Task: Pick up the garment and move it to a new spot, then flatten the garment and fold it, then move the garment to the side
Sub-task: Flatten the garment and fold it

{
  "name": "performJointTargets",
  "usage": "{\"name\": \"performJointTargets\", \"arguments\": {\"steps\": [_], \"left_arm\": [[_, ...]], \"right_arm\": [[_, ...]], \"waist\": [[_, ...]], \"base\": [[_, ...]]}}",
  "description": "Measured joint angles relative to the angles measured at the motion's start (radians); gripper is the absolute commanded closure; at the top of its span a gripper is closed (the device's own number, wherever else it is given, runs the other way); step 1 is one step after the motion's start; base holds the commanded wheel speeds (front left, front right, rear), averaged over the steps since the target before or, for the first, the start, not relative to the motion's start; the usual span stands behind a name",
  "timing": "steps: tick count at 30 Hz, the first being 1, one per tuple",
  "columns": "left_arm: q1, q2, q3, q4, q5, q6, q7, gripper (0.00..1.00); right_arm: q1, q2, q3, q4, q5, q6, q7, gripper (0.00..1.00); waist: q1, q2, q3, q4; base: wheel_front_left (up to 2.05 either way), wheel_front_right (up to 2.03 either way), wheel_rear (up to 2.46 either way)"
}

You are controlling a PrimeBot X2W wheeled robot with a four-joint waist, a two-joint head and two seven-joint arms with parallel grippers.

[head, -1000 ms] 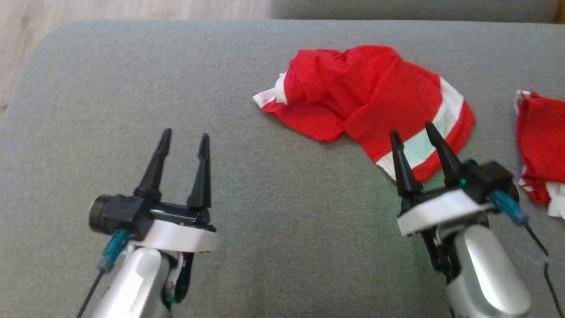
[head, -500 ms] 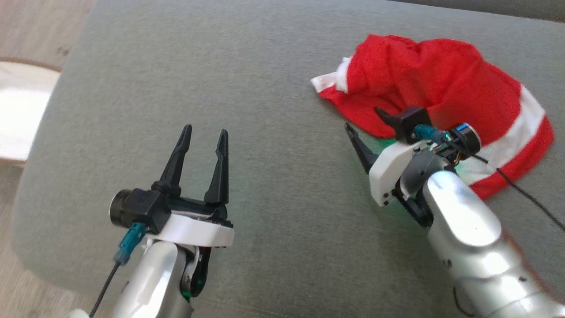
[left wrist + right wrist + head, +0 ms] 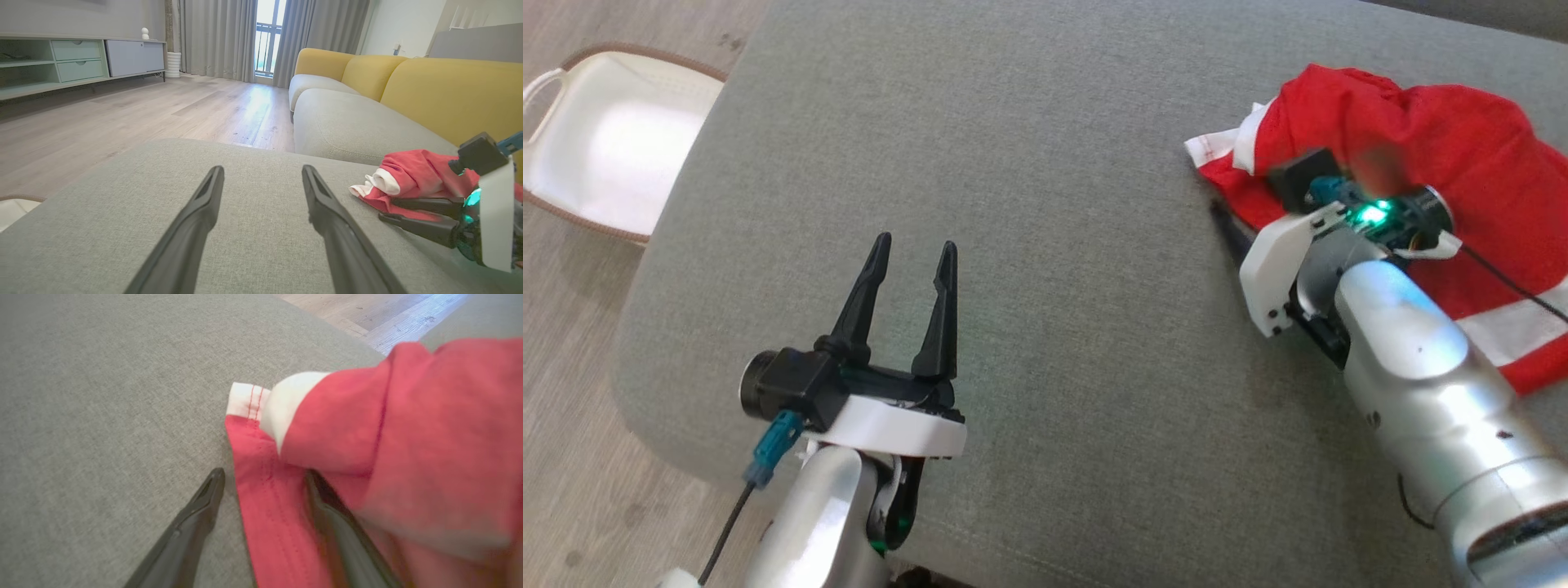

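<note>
The garment [image 3: 1470, 147] sits crumpled in a red heap by the far right corner of the grey cushion [image 3: 1054, 163], running off the head view's right edge, so its full outline can't be judged. And here's the right gripper [image 3: 264, 473] right down at it, jaws moderately apart and astride the left-hand hem: one finger on bare cushion just beside the stitched red edge, the other lying on red cloth beneath an overhanging fold. Nothing pinched yet! The left gripper [image 3: 916, 242] hovers over the near left part of the cushion, jaws apart and empty, well away from the cloth. This reads as the very first step, the pick-up, at the grasp itself. The next move would call for closing on that hem, catching few layers, then lifting clear toward the open middle. As far as it shows, the heap's long axis runs slantwise from its white-trimmed corner [image 3: 247, 400], which points at the cushion's left edge, back toward the near right
</note>
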Motion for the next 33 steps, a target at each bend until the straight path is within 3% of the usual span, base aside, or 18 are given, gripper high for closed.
{"name": "performJointTargets", "arguments": {"steps": [1, 6, 11, 15, 22, 27, 33], "left_arm": [[0.000, 0.000, 0.000, 0.000, 0.000, 0.000, 0.000, 0.00], [0.000, -0.001, -0.002, 0.005, -0.003, 0.001, 0.000, 0.00], [0.001, -0.001, 0.000, 0.015, -0.002, 0.001, 0.000, 0.00], [0.003, -0.001, 0.001, 0.018, -0.002, 0.001, 0.000, 0.00], [0.037, -0.001, 0.022, 0.028, 0.000, 0.001, 0.000, 0.00], [0.069, -0.001, 0.043, 0.030, 0.008, 0.000, 0.000, 0.00], [0.076, -0.001, 0.063, 0.024, 0.009, 0.000, 0.000, 0.00]], "right_arm": [[-0.013, 0.003, -0.006, 0.019, -0.006, 0.000, -0.008, 1.00], [-0.030, 0.024, -0.032, 0.085, -0.016, 0.000, -0.075, 1.00], [-0.039, 0.057, -0.021, 0.067, 0.022, 0.000, -0.186, 1.00], [-0.094, 0.070, 0.034, -0.018, 0.114, 0.000, -0.260, 1.00], [-0.184, 0.078, 0.162, -0.296, 0.355, 0.000, -0.311, 1.00], [-0.237, 0.079, 0.097, -0.379, 0.438, 0.000, -0.328, 1.00], [-0.222, 0.051, -0.064, -0.322, 0.404, 0.000, -0.332, 1.00]], "waist": [[0.0000, 0.0000, 0.000, 0.003], [0.0000, 0.0000, -0.015, 0.002], [-0.0001, 0.0000, -0.046, -0.021], [-0.0001, 0.0000, -0.078, -0.044], [-0.0002, 0.0000, -0.135, -0.088], [-0.0003, 0.0000, -0.164, -0.123], [-0.0002, 0.0000, -0.160, -0.159]], "base": [[0.00, 0.00, 0.00], [0.00, 0.00, 0.00], [0.00, 0.00, 0.00], [0.00, 0.00, 0.00], [0.00, 0.00, 0.00], [0.00, 0.00, 0.00], [0.00, 0.00, 0.00]]}}
